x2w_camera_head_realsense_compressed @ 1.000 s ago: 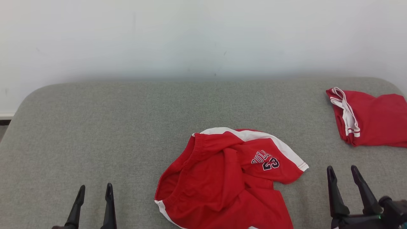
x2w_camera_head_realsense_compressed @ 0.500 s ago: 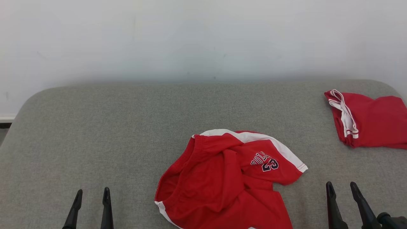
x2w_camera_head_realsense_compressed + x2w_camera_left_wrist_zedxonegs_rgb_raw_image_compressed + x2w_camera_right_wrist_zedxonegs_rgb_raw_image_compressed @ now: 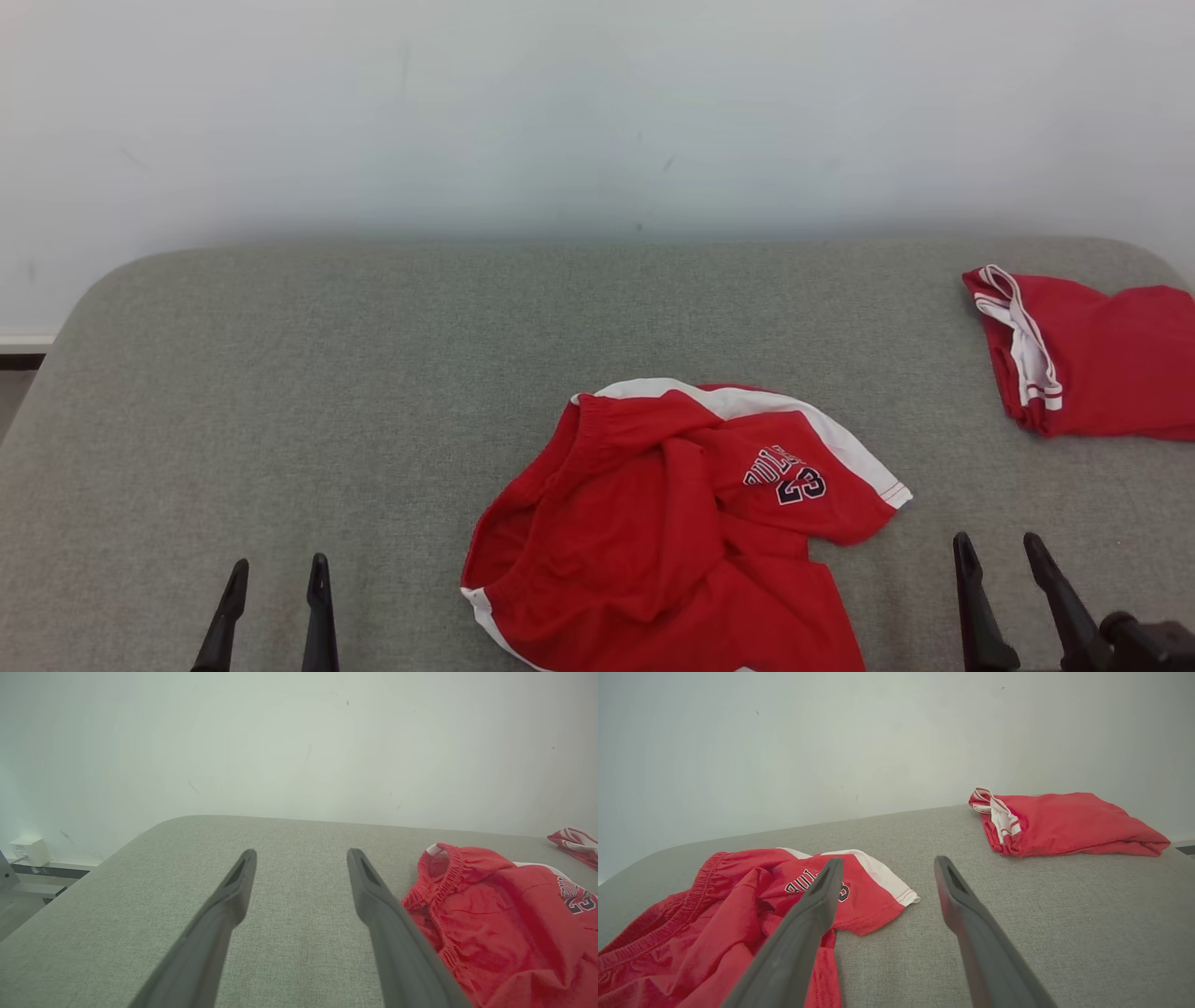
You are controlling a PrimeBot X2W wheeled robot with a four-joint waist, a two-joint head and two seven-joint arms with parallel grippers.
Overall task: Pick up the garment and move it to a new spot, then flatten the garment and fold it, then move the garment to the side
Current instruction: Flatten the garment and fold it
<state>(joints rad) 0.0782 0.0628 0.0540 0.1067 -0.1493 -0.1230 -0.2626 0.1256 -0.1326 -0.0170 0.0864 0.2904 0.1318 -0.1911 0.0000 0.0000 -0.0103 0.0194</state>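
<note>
The right gripper point(image 3: 888, 861) rises from the bottom centre of the frame, its 2 dark fingers point(image 3: 803, 924) spread apart with the grey cushion point(image 3: 1064, 914) showing between the tips. At lower left lies the garment point(image 3: 691, 924) — red, crumpled, with an elasticated waistband, a white side panel and dark lettering partly hidden behind the left-hand finger. Its white-edged corner ends near the gap between the fingers. At upper right, well apart from it, a second red garment point(image 3: 1069, 821) sits folded, white trim at its left end. A pale wall point(image 3: 831, 742) covers the top half.
</note>
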